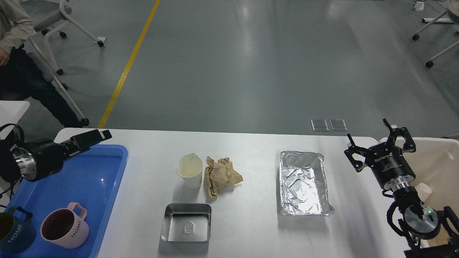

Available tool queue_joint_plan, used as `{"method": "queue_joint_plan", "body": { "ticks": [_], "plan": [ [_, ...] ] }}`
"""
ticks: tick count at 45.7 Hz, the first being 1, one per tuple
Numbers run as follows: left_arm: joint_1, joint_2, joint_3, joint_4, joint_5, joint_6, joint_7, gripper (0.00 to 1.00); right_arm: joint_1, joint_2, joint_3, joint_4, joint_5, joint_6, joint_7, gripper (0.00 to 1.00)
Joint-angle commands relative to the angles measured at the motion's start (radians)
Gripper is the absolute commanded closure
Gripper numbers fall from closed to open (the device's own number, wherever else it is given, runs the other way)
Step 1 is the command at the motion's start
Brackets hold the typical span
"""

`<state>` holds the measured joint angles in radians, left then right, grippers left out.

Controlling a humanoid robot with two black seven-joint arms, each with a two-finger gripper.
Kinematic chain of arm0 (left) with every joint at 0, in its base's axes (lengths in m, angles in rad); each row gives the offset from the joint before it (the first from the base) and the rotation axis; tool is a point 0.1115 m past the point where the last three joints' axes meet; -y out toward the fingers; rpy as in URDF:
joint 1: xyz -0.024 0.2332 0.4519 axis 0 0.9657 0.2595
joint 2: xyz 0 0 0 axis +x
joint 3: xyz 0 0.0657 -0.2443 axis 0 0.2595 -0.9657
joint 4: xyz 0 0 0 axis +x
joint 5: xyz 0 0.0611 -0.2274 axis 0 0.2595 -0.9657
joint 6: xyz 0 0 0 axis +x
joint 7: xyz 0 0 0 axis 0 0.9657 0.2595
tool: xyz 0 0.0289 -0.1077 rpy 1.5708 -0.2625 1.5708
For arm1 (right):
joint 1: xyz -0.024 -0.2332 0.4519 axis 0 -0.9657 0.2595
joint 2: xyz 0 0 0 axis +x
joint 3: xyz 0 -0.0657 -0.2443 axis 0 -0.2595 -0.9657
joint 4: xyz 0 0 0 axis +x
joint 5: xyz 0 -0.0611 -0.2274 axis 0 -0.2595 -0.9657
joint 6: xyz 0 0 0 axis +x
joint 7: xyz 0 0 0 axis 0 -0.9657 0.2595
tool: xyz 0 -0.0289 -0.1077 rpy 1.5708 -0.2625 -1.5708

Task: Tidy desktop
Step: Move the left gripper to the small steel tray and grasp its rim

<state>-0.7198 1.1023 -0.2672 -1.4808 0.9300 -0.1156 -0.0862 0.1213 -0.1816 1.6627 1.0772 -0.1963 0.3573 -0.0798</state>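
The white desktop (251, 147) holds a white paper cup (190, 172), a crumpled brown paper (220, 175) touching the cup's right side, a square steel tray (186, 223) in front of them, and a crinkled foil tray (304, 183) to the right. My left gripper (96, 137) reaches in from the left above the far corner of the blue tray (89, 179). It is seen side-on, so its fingers cannot be told apart. My right gripper (380, 138) is open and empty above the desktop's right edge, right of the foil tray.
The blue tray holds a pink mug (64, 228) and a dark teal mug (14, 233) at its near end. A beige bin (443, 161) stands off the right edge with a small white cup (425, 190) inside. A seated person (14, 53) and chairs are at the far left.
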Motion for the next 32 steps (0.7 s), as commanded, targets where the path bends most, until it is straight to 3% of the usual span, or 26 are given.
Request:
{"method": "queue_joint_plan", "body": {
  "ticks": [1, 13, 28, 32],
  "plan": [
    [-0.007, -0.042, 0.071, 0.020, 0.007, -0.004, 0.019, 0.04, -0.002, -0.001, 0.000, 0.000, 0.000, 0.000, 0.000, 0.00],
    [-0.006, -0.119, 0.164, 0.091, 0.020, -0.003, 0.020, 0.04, 0.000, 0.008, 0.000, 0.000, 0.000, 0.000, 0.000, 0.00],
    [-0.015, -0.284, 0.258, 0.138, 0.104, 0.002, 0.022, 0.04, -0.002, 0.002, -0.001, -0.002, -0.002, 0.002, 0.000, 0.00],
    [-0.010, -0.352, 0.275, 0.174, 0.127, 0.004, 0.039, 0.04, -0.002, 0.004, -0.001, -0.002, -0.002, 0.002, 0.000, 0.00]
  ]
}}
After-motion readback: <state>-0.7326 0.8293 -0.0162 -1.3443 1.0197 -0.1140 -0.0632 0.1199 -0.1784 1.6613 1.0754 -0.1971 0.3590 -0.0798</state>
